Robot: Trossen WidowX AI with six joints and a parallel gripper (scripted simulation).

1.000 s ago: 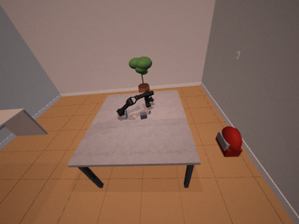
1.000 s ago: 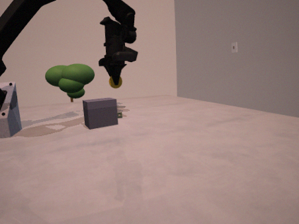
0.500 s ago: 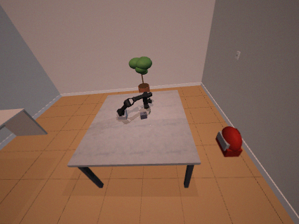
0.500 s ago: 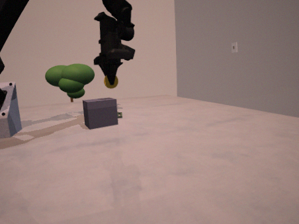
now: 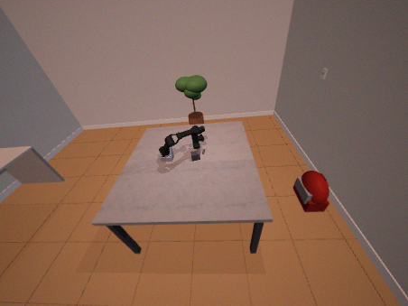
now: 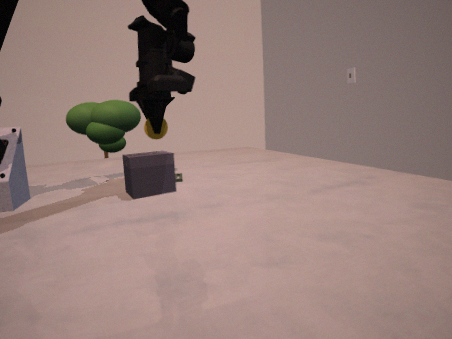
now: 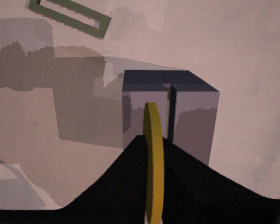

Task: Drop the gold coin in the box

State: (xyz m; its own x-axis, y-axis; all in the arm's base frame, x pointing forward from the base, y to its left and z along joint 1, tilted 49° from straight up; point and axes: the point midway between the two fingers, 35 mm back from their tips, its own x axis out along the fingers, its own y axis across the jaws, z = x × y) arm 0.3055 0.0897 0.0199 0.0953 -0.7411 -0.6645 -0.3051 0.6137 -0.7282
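The gold coin (image 6: 149, 128) (image 7: 156, 175) is upright on edge, held between the fingertips. My gripper (image 6: 157, 130) (image 7: 147, 144) is shut on it, pointing down, above the grey box. The closed grey box (image 5: 195, 157) (image 6: 150, 177) (image 7: 145, 107) stands on the table. Its dark narrow slot (image 7: 172, 115) shows in the wrist view, a little to the right of the coin and running nearly the same way; part of it is hidden by the fingers. The dark-green holder (image 6: 179, 177) (image 7: 70, 18) is empty, just beyond the box.
The arm's base (image 5: 167, 157) (image 6: 15, 177) stands on the table (image 5: 190, 196) (image 6: 280, 257) to the left of the box. A potted plant (image 5: 196, 118) stands behind the table. A red object (image 5: 315, 189) is off the table at the right.
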